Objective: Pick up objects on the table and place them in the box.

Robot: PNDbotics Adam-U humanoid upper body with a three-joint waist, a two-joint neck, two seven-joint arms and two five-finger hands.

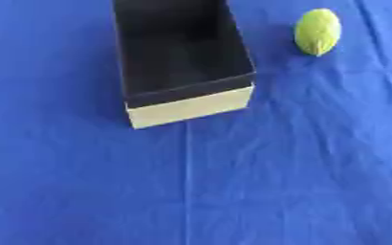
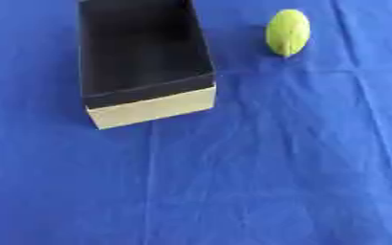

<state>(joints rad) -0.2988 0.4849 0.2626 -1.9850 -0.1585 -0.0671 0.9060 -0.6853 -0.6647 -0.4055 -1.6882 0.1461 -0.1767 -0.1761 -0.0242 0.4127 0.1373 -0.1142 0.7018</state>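
Blue cloth [image 1: 275, 182] covers the table, with an open box [image 1: 191, 106] and a green object [image 1: 318, 31] on it.

Black lines the inside of the box, whose near outer wall is pale tan; it stands upright, its long side running away from the camera and slightly askew, its far end cut off by the top edge of both views. Nothing can be made out inside it against the dark walls. The yellow-green, oval, lemon-like object lies on the cloth to the right of the box, apart from it, level with the box's far half, its narrower tip pointing toward the camera. Neither robot hand shows in either view, so the state of their fingers cannot be told. The cloth in front of the box shows faint creases.
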